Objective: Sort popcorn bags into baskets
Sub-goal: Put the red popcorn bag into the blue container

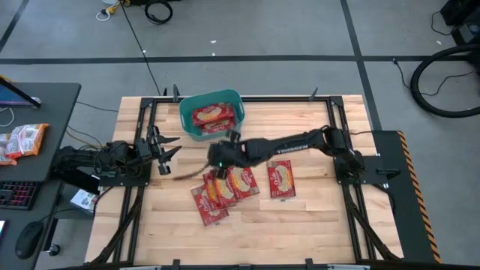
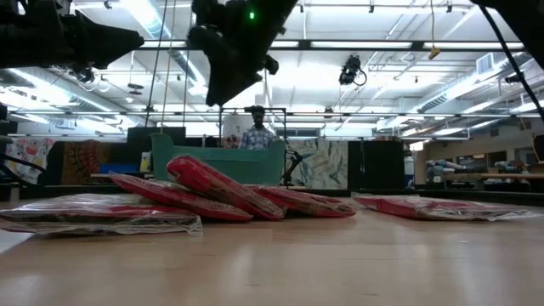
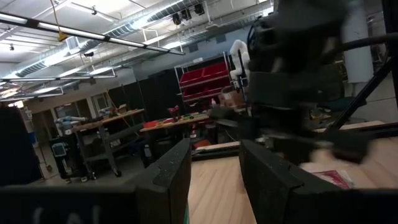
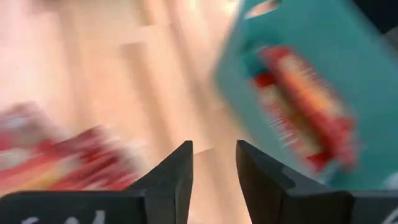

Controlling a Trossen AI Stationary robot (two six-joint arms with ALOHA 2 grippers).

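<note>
The teal basket point(image 1: 184, 112) stands at the table's far middle with red popcorn bags point(image 1: 211, 114) lying in it; the right wrist view shows the basket point(image 4: 373, 93) and bags point(image 4: 305, 106) too. More popcorn bags point(image 1: 223, 187) lie overlapping on the table's middle, and one point(image 1: 282, 180) lies apart to their right. My right gripper point(image 1: 210, 159) hovers between the basket and this pile, above the table, slanting down, open point(image 4: 213, 162) with nothing between its fingers. My left gripper point(image 1: 166, 154) waits at the table's left, open point(image 3: 214, 168) and empty.
Black frame rails point(image 1: 142, 187) run along the table's sides. A dark desk at the left carries orange-and-white snack packets point(image 1: 22, 139). In the low view a person point(image 2: 257, 132) stands beyond the basket point(image 2: 217, 161). Bare wood shows at the near edge point(image 1: 300, 232).
</note>
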